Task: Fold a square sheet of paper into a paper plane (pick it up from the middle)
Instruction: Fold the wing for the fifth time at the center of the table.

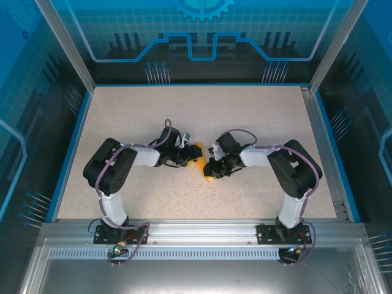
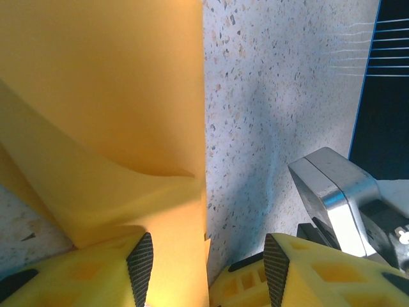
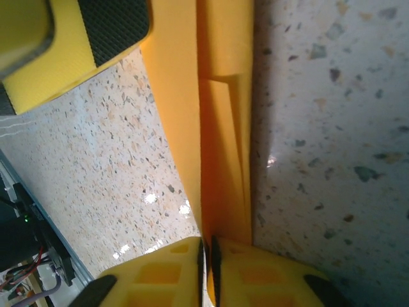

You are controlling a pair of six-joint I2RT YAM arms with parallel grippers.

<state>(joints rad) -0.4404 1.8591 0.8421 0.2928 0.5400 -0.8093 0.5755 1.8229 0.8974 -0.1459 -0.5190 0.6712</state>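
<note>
The square sheet of paper [image 1: 199, 163] is orange-yellow, folded into a narrow creased shape, and lies on the speckled table between both grippers. In the left wrist view the paper [image 2: 102, 96] curls upward, and my left gripper [image 2: 208, 272] stands open around its near edge, the sheet resting by the left pad [image 2: 140, 268]. My right gripper [image 3: 206, 268] is shut on the folded paper [image 3: 220, 115], its jaws almost touching with the layered edge pinched between them. From above, the left gripper [image 1: 187, 150] and right gripper [image 1: 212, 165] face each other across the paper.
The speckled table [image 1: 257, 116] has free room on every side of the arms. A blue rim and glass walls [image 1: 82, 116] bound it. A yellow finger of the left gripper [image 3: 96, 38] sits close by at the upper left of the right wrist view.
</note>
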